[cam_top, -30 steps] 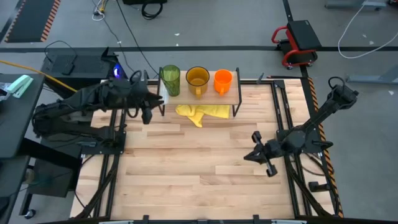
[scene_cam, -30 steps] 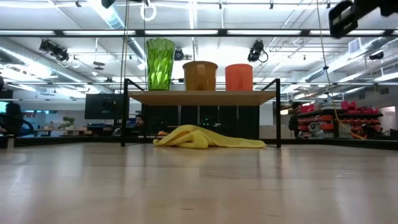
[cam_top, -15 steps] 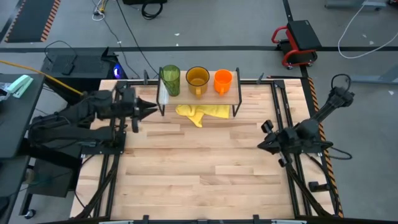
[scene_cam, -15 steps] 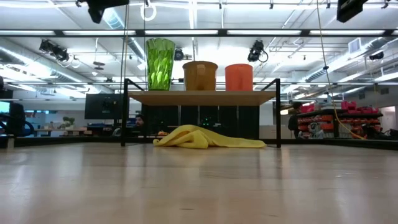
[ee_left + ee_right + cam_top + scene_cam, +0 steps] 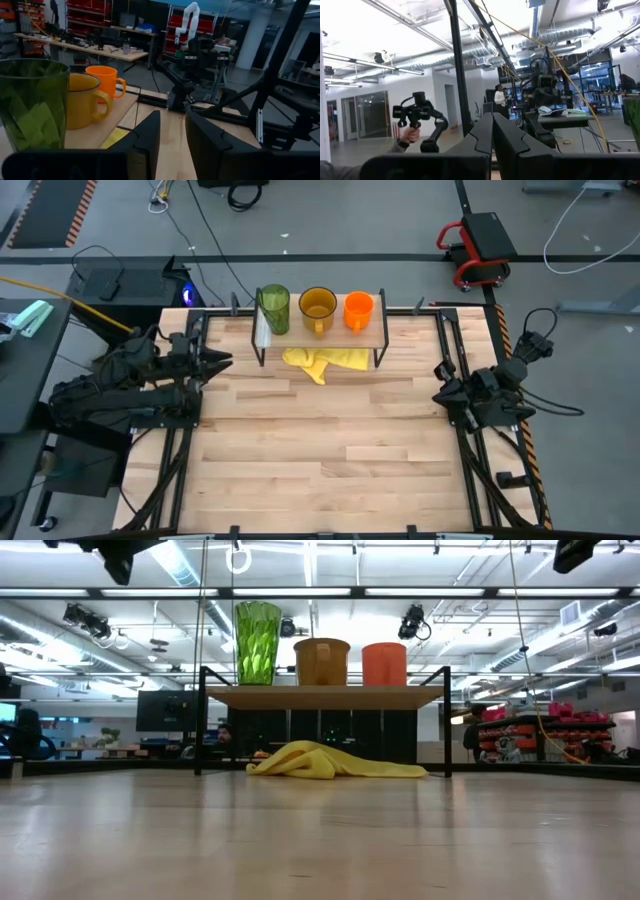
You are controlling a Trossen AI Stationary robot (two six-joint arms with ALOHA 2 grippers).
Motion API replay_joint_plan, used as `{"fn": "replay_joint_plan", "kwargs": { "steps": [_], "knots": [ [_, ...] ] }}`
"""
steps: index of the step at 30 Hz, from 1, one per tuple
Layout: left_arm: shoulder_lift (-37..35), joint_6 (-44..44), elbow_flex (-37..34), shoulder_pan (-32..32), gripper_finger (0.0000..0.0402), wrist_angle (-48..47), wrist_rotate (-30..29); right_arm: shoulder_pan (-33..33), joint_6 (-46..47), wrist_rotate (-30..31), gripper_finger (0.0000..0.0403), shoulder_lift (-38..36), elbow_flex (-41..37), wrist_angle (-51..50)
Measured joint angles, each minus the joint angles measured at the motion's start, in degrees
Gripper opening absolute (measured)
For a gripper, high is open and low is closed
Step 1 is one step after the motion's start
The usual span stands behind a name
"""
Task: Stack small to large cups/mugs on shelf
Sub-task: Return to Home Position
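Green cup (image 5: 274, 308), yellow mug (image 5: 318, 306) and orange mug (image 5: 358, 308) line the shelf (image 5: 335, 332). The left hand (image 5: 218, 361), empty with fingers barely apart, sits nearer, off the green end. The right hand (image 5: 442, 394), closed and empty, is well apart.

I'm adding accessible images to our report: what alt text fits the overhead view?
Three cups stand in a row on a small wooden shelf at the far edge of the table: green tumbler, yellow mug, orange mug, with a yellow cloth beneath. The left gripper and right gripper sit at the table's side edges, clear of the shelf.
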Motion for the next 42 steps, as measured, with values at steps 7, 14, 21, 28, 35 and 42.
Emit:
{"fn": "replay_joint_plan", "kwargs": {
  "steps": [7,14,21,28,35,42],
  "knots": [
    [-3.95,-0.16,-3.26,-0.15,0.0094,0.47,1.25,0.00,-0.18,-0.03,0.0018,-3.10,8.07,-12.66],
    [-10.07,0.05,-4.36,-0.09,0.0100,0.08,0.82,-0.02,0.99,-0.10,0.0018,-3.09,9.92,-14.24],
    [-14.96,-1.54,-4.36,-0.09,0.0095,-4.60,0.82,0.00,2.62,-0.26,0.0018,-2.94,2.77,-6.69],
    [-15.61,-1.94,-5.03,-0.09,0.0100,-4.66,0.79,0.00,2.62,-0.26,0.0018,-2.92,-3.04,1.24],
    [-17.16,-1.36,-10.84,-0.11,0.0095,-1.10,0.99,0.00,3.56,-0.80,0.0018,-2.87,-5.09,2.32],
    [-17.09,-3.41,-13.09,-0.15,0.0099,0.22,1.96,0.00,3.88,-1.29,0.0018,-2.89,-8.20,5.49]
  ]
}}
